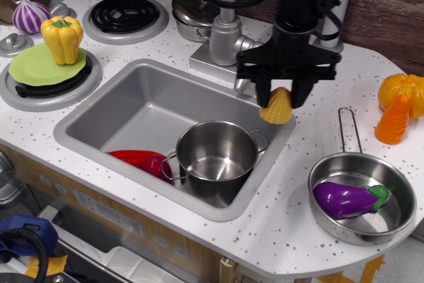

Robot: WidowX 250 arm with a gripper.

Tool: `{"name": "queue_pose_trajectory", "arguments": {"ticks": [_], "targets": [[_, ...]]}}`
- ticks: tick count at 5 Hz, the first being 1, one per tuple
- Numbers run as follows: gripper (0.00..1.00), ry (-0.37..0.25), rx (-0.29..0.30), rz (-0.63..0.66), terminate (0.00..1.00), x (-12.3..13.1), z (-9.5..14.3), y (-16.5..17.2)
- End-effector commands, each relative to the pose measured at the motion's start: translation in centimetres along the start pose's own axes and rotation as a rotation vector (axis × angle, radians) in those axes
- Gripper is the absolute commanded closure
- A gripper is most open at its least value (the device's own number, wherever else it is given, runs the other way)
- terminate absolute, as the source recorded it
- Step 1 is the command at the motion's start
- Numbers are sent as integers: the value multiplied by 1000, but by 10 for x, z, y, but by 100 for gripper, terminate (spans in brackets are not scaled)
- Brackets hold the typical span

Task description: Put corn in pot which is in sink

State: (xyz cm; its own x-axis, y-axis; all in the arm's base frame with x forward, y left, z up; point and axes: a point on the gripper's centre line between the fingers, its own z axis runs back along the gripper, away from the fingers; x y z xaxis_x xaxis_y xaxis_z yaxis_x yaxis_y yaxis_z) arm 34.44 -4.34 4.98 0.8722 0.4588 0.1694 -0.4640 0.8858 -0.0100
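- The black two-fingered gripper (281, 95) is clamped on the small pale-yellow ribbed plastic corn (276, 107), one finger on each side of it.
- The corn hangs in the air, pointed end up, above the right rim of the rectangular grey metal sink (126, 107).
- The shiny round stainless-steel pot (215, 157) with two loop handles stands upright in the sink's near right corner, below and to the left of the corn.
- A red plastic toy piece (140, 160) lies on the sink floor, touching the pot's left side.
- A silver tap (228, 41) rises behind the sink, just left of the gripper.
- On the white speckled counter (285, 230) to the right sits a shallow steel pan (361, 197) holding a purple toy aubergine (348, 199).
- On the far left a yellow toy bell pepper (62, 38) stands on a green disc (36, 67).
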Motion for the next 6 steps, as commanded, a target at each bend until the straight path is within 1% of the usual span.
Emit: {"name": "queue_pose_trajectory", "arguments": {"ticks": [1,2,3,4,5,6], "targets": [[100,-29,-18,16,0,9,29,25],[100,18,9,35,0,6,25,38],[100,44,-7,69,0,6,21,48],[0,60,4,129,0,7,14,53],[0,82,-26,137,0,5,8,57],[0,82,-26,137,0,5,8,57]]}}
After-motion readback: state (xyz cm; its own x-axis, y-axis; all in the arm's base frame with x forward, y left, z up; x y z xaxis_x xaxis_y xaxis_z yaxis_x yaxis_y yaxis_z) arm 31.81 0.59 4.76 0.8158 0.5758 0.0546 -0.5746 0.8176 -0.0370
